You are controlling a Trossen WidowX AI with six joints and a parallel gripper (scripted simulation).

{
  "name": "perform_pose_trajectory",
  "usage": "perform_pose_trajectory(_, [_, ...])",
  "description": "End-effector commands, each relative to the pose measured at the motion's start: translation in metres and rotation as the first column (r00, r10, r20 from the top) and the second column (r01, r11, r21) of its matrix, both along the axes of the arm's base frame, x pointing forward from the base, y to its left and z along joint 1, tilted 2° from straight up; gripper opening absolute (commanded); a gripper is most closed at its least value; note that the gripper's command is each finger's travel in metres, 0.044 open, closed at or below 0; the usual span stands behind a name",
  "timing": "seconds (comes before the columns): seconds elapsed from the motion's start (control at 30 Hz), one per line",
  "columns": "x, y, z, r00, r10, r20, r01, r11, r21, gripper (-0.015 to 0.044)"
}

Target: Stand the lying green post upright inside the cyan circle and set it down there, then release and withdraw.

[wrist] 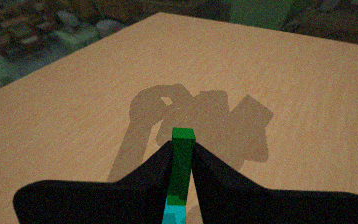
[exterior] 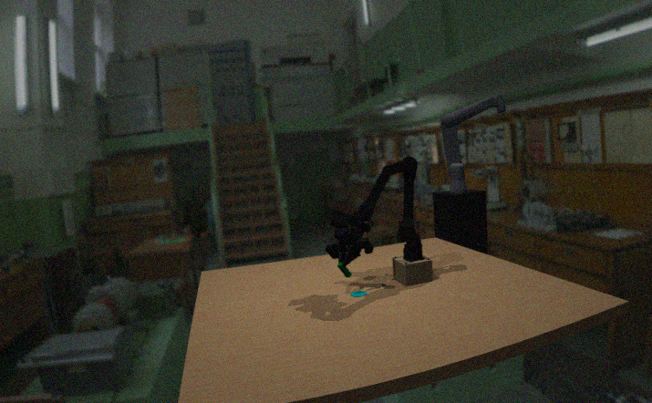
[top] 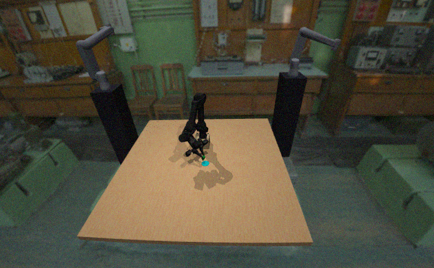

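My gripper [top: 201, 155] [exterior: 342, 266] [wrist: 181, 146] is shut on the green post [top: 203, 157] [exterior: 344, 271] [wrist: 182, 160]. The post sticks out from between the black fingers, tilted, and hangs in the air above the table [top: 165, 206] [exterior: 419, 330] [wrist: 65, 110]. The cyan circle [top: 205, 163] [exterior: 357, 294] lies flat on the table just below and in front of the post's free end. In the wrist view a bit of the cyan circle [wrist: 175, 216] shows at the bottom edge between the fingers, under the post.
The arm's tan base block [exterior: 412, 270] stands on the table just behind the circle. Two black pillars [top: 115, 116] [top: 288, 113] with grey arms stand off the table's back corners. Shadows of the arm fall across the table's middle.
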State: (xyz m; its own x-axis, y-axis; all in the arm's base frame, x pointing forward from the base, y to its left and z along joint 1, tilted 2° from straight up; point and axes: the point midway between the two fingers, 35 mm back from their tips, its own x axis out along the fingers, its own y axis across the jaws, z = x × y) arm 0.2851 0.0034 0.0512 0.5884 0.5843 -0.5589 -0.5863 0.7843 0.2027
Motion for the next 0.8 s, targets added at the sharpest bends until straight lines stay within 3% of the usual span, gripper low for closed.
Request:
perform_pose_trajectory(0.0, [-0.0019, -0.0001, 0.0004, 1.0, 0.002, 0.023, -0.002, 1.0, 0.014, 0.0023])
perform_pose_trajectory(0.77, [-0.0119, -0.005, 0.0063, 0.987, -0.007, 0.159, -0.006, 0.996, 0.087, 0.0023])
